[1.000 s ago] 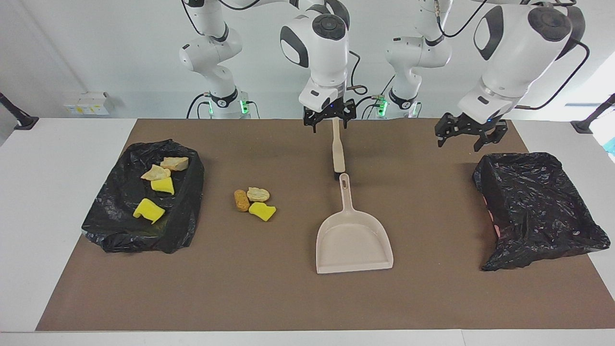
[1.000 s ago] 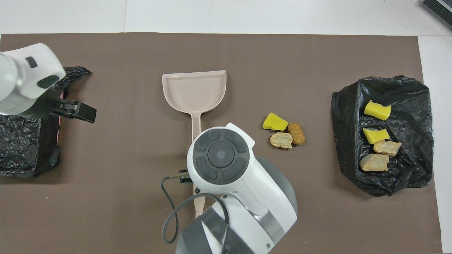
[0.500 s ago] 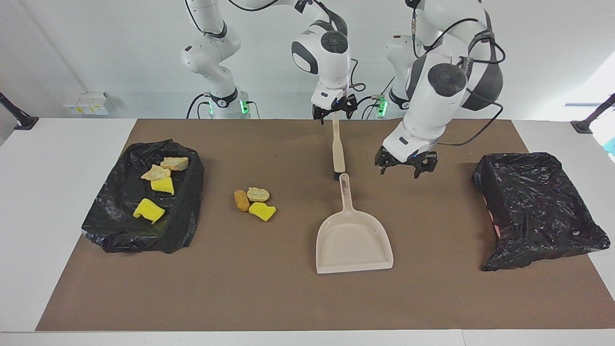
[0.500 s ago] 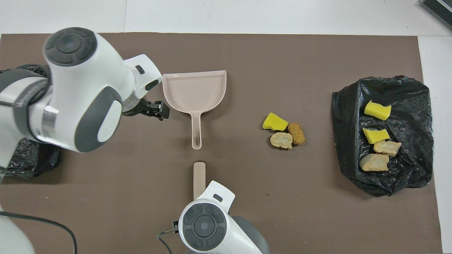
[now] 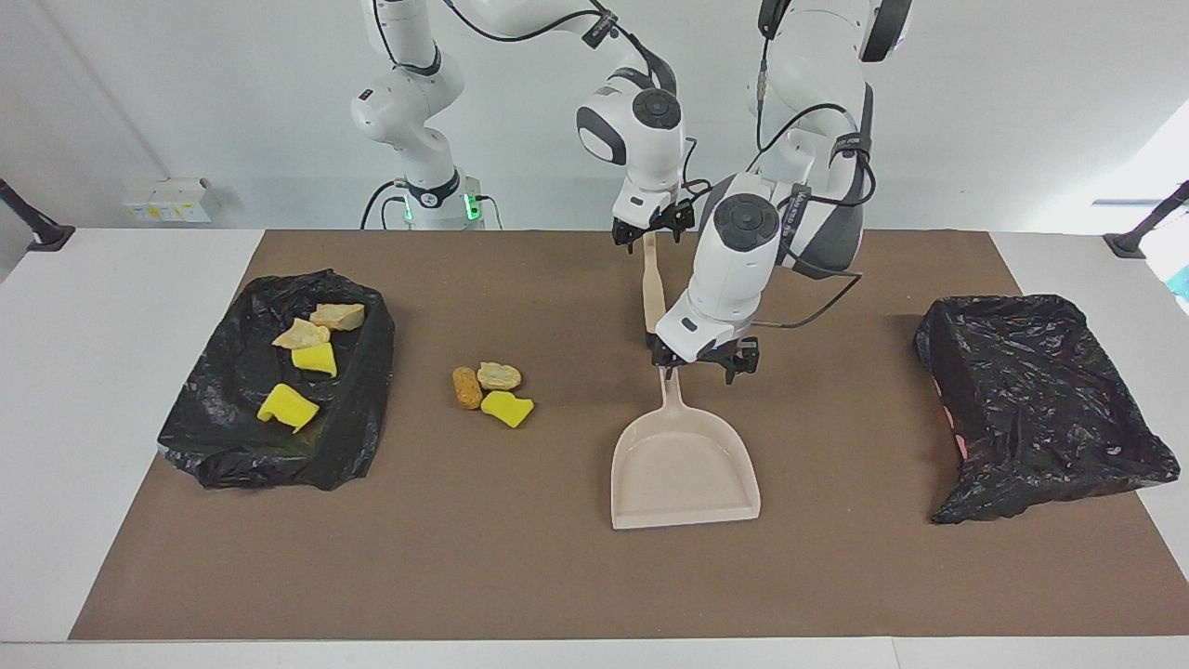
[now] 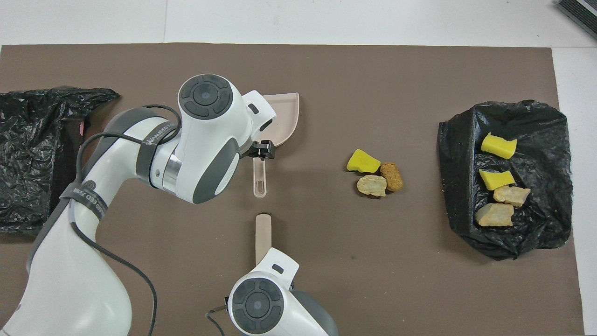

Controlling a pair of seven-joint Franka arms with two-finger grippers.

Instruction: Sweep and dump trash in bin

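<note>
Three loose trash scraps lie together on the brown mat: a yellow wedge (image 5: 507,409), a tan chunk (image 5: 499,375) and an orange-brown lump (image 5: 466,387). Several more scraps lie in the black-bagged bin (image 5: 232,409) at the right arm's end. The beige dustpan (image 5: 683,469) lies mid-mat, its handle pointing to the robots. My left gripper (image 5: 703,364) is open, low over that handle. The brush (image 5: 653,288) lies nearer the robots, its bristles hidden by the right hand. My right gripper (image 5: 652,230) hangs open over the brush handle's end.
A second black-bagged bin (image 5: 1031,390) sits at the left arm's end with no scraps showing in it. White tabletop (image 5: 111,307) borders the mat (image 5: 464,557). The left arm's forearm (image 6: 93,224) stretches over the mat beside that bin.
The left arm swung from over the bin at its own end to the dustpan handle and came down. The right gripper drew back toward the robots along the brush handle. Dustpan, brush and scraps stayed put.
</note>
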